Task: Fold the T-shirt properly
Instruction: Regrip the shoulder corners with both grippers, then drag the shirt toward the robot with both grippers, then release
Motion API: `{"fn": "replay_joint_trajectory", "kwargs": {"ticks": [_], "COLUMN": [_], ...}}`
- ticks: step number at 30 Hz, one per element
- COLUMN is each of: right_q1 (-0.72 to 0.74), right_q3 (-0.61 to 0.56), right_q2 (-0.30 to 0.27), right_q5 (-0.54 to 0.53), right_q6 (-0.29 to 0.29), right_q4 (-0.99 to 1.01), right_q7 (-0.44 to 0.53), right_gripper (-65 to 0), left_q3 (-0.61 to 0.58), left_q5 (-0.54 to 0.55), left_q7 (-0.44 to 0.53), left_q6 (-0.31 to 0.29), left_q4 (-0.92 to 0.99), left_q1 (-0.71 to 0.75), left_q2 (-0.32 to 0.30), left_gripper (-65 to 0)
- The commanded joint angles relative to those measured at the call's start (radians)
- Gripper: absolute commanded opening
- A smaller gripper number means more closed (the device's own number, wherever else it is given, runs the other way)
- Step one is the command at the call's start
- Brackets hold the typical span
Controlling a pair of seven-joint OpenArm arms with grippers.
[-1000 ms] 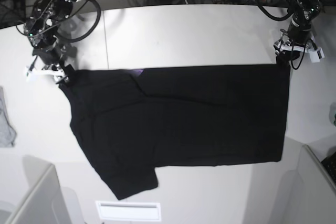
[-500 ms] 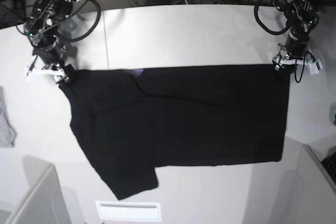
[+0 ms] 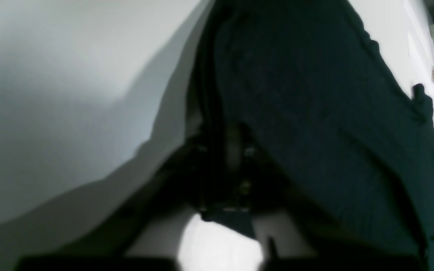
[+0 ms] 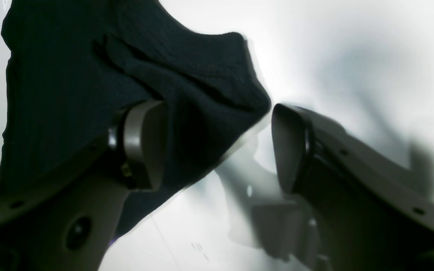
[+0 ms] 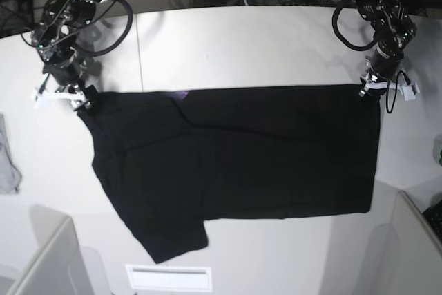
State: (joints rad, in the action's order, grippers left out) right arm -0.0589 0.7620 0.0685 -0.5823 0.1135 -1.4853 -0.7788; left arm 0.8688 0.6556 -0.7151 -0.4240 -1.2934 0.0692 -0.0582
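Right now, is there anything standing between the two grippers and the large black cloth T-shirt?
Nothing visible. The left gripper is shut on a corner of the large black cloth T-shirt. The right gripper is open, with a shirt corner between its fingers.

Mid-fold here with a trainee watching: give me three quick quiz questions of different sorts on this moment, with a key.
1. True or false: the right gripper has closed on the T-shirt.
2. Which gripper is shut at the shirt's far corner? A) left gripper B) right C) neither
3. Fill in: a small grey cloth lies at the table's ____ edge in the base view.

Key: 1 false, its jaws stand apart around a shirt corner; 2 A; 3 left.
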Motion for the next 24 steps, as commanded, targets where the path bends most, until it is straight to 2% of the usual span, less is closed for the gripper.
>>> {"fn": "replay_joint_trajectory", "kwargs": {"ticks": [1,8,10,14,19,24], "right_q1": [0.004,0.021,0.032,0.038,0.037,0.035], "right_q3": [-0.002,-0.002,-0.002,-0.002,0.006,0.009], "right_q2": [-0.002,-0.002,-0.002,-0.02,-0.023,-0.023], "right_q5": [0.025,0.022,0.023,0.02,0.02,0.018], "right_q6": [-0.013,-0.013,-0.013,-0.011,-0.011,-0.011], "right_q4": [0.002,0.084,0.108,0.122,0.114,0.111], "right_q7": [-0.035,-0.034,-0.034,-0.032,-0.032,-0.031], "right_gripper": [-24.6,-24.6,-26.4,-39.9,-65.0,-65.0], "left_q3": [-0.003,-0.001,-0.001,-0.001,-0.007,-0.01], "left_q5": [-0.024,-0.024,-0.024,-0.024,-0.026,-0.026], "left_q7": [-0.03,-0.03,-0.03,-0.03,-0.031,-0.038], "left_q6": [0.009,0.009,0.009,0.009,0.009,0.009], "left_q4": [-0.004,-0.005,-0.005,-0.005,-0.005,-0.007], "left_q1": [0.001,0.002,0.005,0.008,0.016,0.051], "left_q2": [-0.007,-0.009,-0.01,-0.022,-0.039,-0.061], "left_gripper": [-65.0,-65.0,-65.0,-65.0,-65.0,-65.0]}}
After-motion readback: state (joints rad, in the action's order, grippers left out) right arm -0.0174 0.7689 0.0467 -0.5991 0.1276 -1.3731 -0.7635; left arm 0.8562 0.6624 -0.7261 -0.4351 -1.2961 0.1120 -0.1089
